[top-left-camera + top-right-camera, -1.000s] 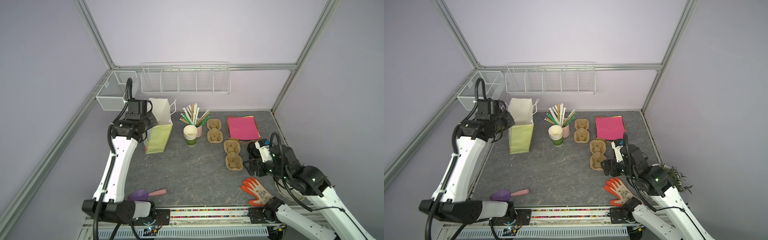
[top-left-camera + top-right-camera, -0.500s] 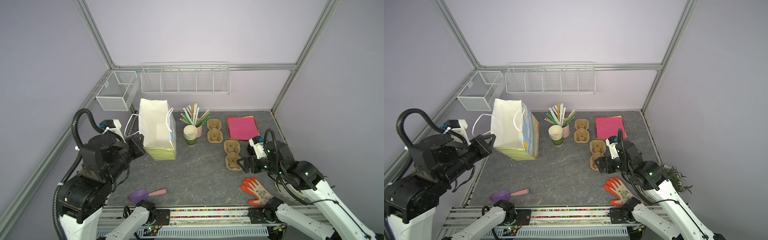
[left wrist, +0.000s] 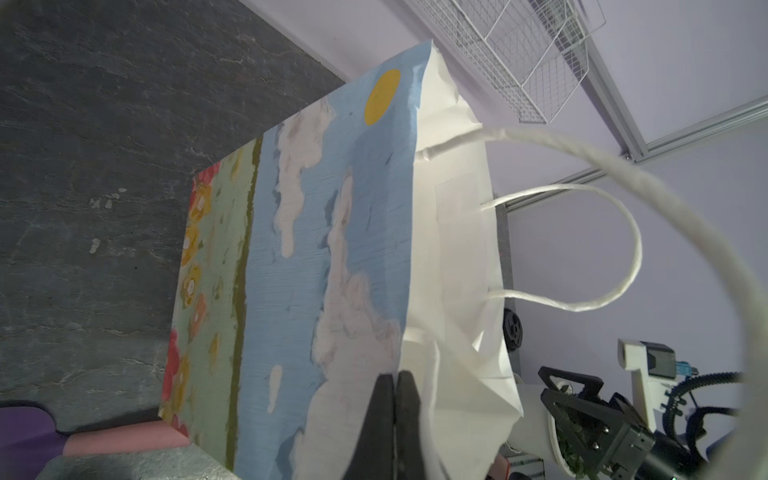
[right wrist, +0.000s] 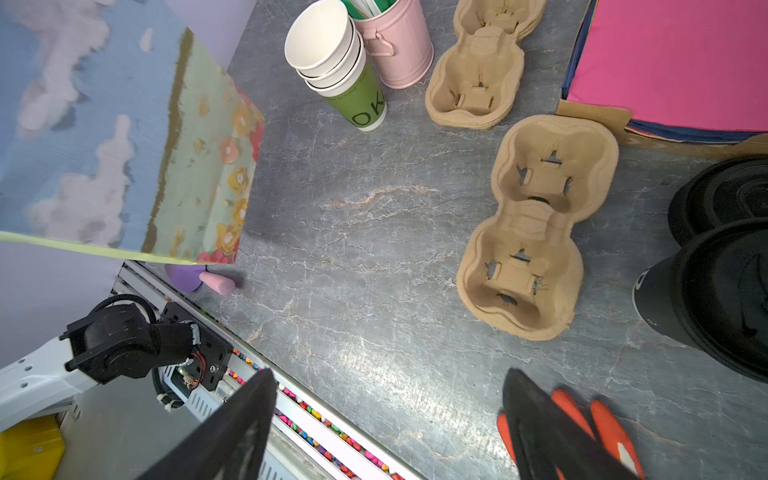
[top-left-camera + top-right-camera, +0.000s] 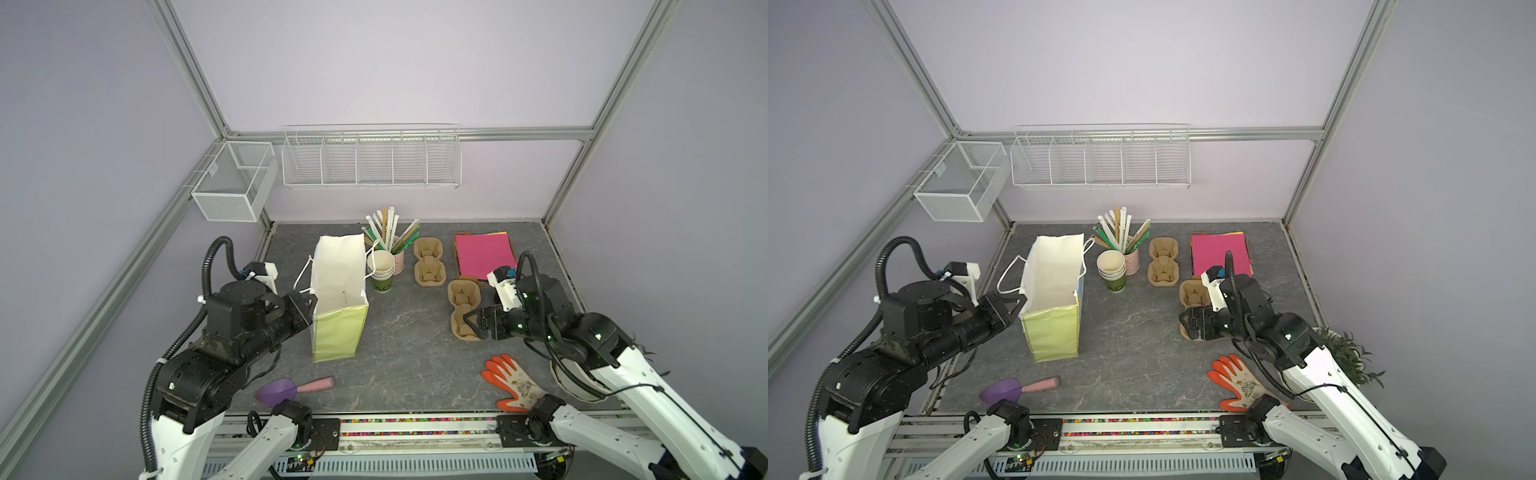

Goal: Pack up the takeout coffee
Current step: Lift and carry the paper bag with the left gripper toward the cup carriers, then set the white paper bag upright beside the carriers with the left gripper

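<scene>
Only "OK" could be read, in dark letters on the green cup (image 4: 358,106), well ahead of the right gripper (image 4: 388,378); finer print above it was illegible.

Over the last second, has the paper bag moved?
Yes. The paper bag has come toward the front rail: its base, earlier about level with the green cup stack, now sits nearer. The left end effector grips its rim.

Left gripper (image 3: 393,380) jaws pinch the sky-painted paper bag (image 3: 332,232) at its rim.
</scene>
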Controlling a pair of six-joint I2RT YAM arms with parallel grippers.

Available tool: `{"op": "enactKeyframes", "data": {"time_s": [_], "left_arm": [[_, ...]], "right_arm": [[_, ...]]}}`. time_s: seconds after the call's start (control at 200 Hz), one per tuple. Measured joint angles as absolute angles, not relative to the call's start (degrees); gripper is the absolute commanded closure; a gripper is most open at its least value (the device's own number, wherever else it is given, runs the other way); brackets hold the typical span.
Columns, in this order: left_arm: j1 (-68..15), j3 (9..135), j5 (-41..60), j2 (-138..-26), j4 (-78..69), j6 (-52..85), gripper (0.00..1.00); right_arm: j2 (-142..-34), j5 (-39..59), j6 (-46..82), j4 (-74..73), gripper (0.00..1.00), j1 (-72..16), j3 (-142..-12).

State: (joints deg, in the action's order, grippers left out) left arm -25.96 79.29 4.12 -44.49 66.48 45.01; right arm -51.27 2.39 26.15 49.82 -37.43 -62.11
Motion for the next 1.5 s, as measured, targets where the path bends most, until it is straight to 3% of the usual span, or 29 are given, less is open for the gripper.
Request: {"op": "enactKeyframes", "data": {"time_s": [0.31,0.71,1.14,1.499], "left_arm": [[-51.8,78.1,-9.9,-48.4,63.2,50.5,1.00],[-66.1,72.7,-22.2,-53.9,54.0,58.8,1.00],[-71.8,67.5,-31.0,-58.5,42.2,66.0,1.00],[-72.8,61.9,-32.2,-60.5,34.4,70.0,1.00]], "right_arm": [[-51.5,0.7,26.5,49.9,0.12,-38.7,-62.9],[-49.8,-1.3,26.5,51.6,0.12,-38.9,-63.9],[-50.8,-2.8,26.5,51.6,0.12,-38.9,-62.9],[-53.2,-3.4,26.5,49.8,0.12,-38.9,-61.6]]}}
